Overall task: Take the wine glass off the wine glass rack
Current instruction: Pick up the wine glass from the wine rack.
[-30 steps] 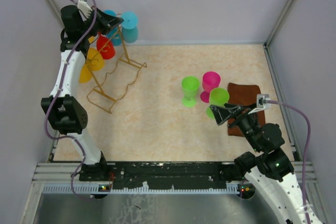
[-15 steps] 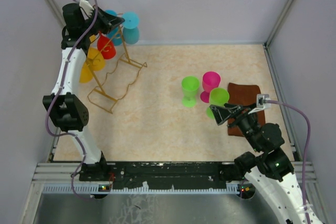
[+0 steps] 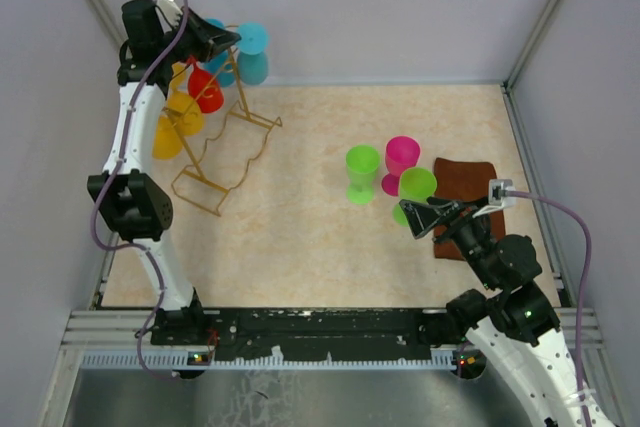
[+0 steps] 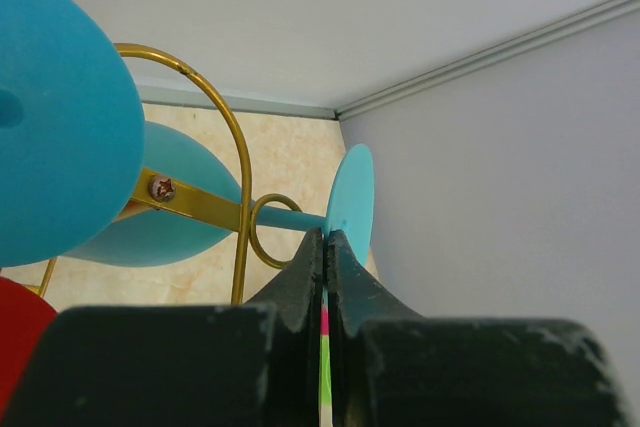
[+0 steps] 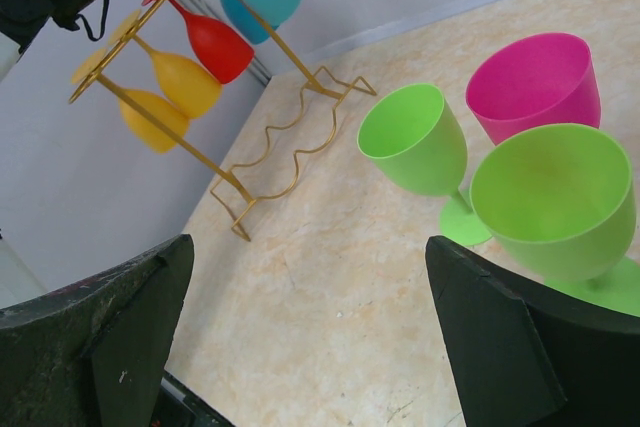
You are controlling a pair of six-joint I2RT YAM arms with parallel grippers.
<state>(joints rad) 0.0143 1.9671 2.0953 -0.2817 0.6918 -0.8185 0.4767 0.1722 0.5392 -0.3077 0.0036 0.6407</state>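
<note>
The golden wire wine glass rack [image 3: 230, 147] stands at the back left, and its arm and loop show in the left wrist view [image 4: 235, 147]. Several glasses hang upside down from it: two blue, a red one [image 3: 205, 92] and two yellow. My left gripper [image 3: 225, 42] is up at the rack's top, shut on the rim of the foot [image 4: 350, 202] of the blue wine glass [image 3: 252, 65]. Its stem runs through a rack loop. My right gripper [image 3: 412, 219] hangs open over the table at the right [image 5: 308, 247], holding nothing.
Two green glasses [image 3: 362, 167] [image 3: 415, 185] and a pink glass [image 3: 402, 155] stand upright right of centre, next to a brown cloth [image 3: 465, 182]. Another blue glass's foot [image 4: 60, 127] fills the left of the left wrist view. Walls close in behind and beside the rack.
My left arm has shifted slightly right at the rack's top, and the blue glass and the rack top have moved a little with it. The right arm has not moved.
</note>
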